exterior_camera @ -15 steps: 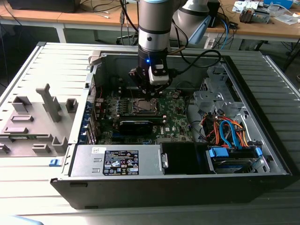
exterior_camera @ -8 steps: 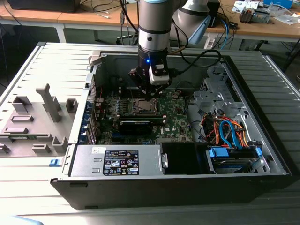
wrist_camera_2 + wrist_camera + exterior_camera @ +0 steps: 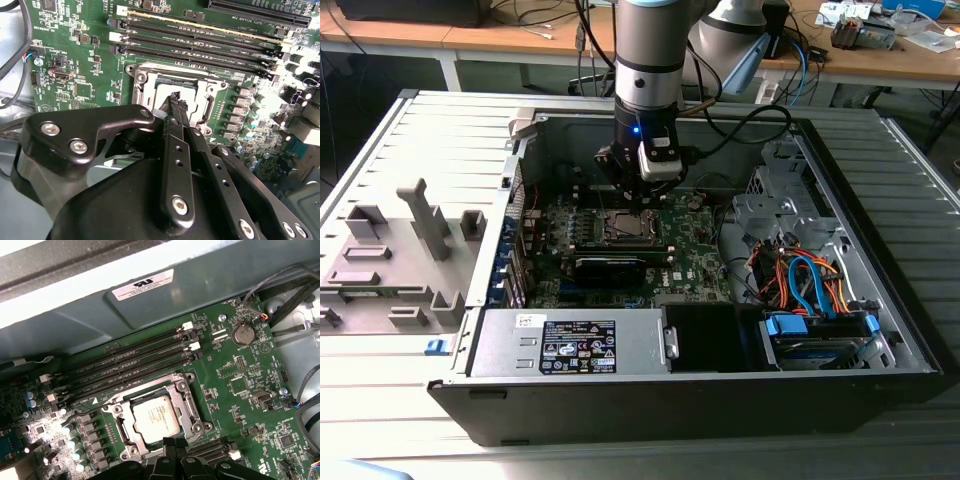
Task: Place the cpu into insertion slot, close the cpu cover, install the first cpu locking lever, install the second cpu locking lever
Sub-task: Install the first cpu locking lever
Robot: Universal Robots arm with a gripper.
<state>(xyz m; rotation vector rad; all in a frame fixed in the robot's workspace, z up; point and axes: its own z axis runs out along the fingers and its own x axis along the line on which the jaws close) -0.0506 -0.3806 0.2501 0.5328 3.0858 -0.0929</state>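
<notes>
Exterior view: your claw point(image 3: 642, 205), shut and empty, hangs at 12 o'clock of the insertion slot point(image 3: 610, 230), tips together, likely for pressing; the cpu point(image 3: 156, 418) lies seated.

- Exterior view: the arm point(image 3: 647, 60) is cut off by the picture's upper edge.
- Same view: the gripper point(image 3: 638, 205) covers the far side of the socket point(image 3: 632, 228). The chip and cover there are too small to tell apart.
- Second wrist view: the gripper point(image 3: 175, 98) body blocks the near half of the socket point(image 3: 142, 75).
- First wrist view: the gripper point(image 3: 172, 441) is cut off by the picture's edge and overlaps the rim of the cover point(image 3: 186, 399).
- Print on the chip point(image 3: 155, 418) is too small to read.
- A patch of the green board point(image 3: 225, 405) beside the socket is lost in glare.
</notes>
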